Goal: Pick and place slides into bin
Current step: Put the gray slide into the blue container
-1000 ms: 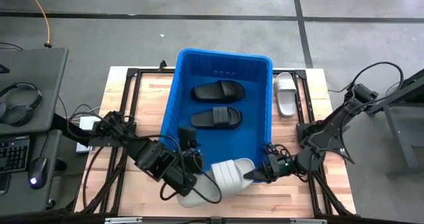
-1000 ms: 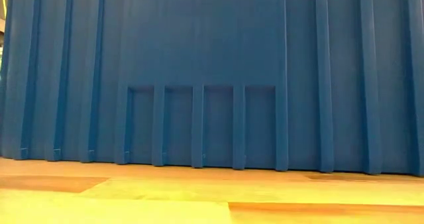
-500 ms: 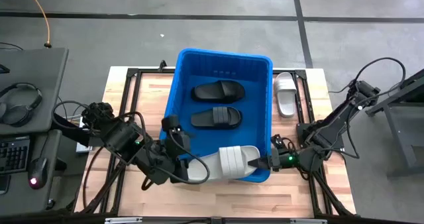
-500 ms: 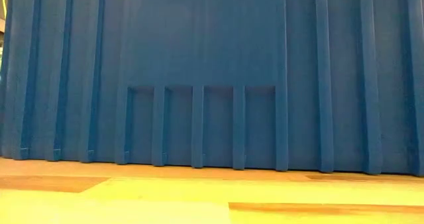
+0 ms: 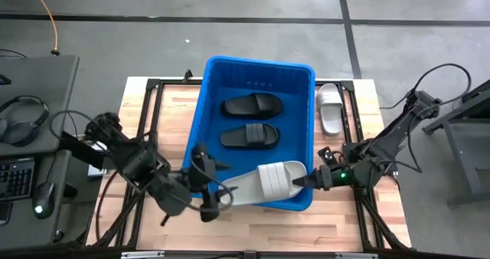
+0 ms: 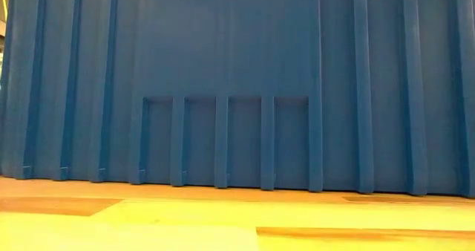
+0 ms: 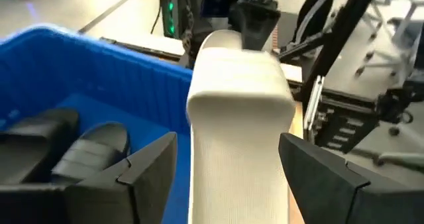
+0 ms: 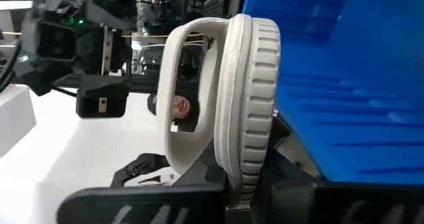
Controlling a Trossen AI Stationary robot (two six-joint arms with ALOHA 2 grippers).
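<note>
The blue bin (image 5: 200,98) stands mid-table; its ribbed wall (image 6: 223,80) fills the low view. Two black slides (image 5: 253,105) (image 5: 249,136) lie flat on its floor. A white slide (image 5: 331,108) lies on the table, right of the bin. A light grey slide (image 5: 264,182) hangs roughly level over the bin's near wall. My right gripper (image 5: 306,181) is shut on the end nearer its strap. My left gripper (image 5: 214,188) is open at the heel end; its fingers (image 7: 146,168) stand on either side of the heel with a gap. Whether the heel rests on that gripper cannot be told. My right gripper pinches the light grey slide's sole at its strap-side end (image 8: 242,177), one finger on the footbed side and one on the underside. It comes level from the table's right, pointing along the slide. The slide is lifted clear and reaches out over the bin toward the left gripper.
Bare wooden table (image 5: 161,113) lies left of the bin and along the near edge (image 5: 268,224). A desk with headphones (image 5: 23,117) and a keyboard stands left of the table. Black frame rails run along the table's sides.
The light grey slide has been carried up from the table's near edge toward the far and right sides. It now lies over the bin's near wall. My right gripper has drawn toward the table's right edge with it. My left gripper has risen and rolled.
</note>
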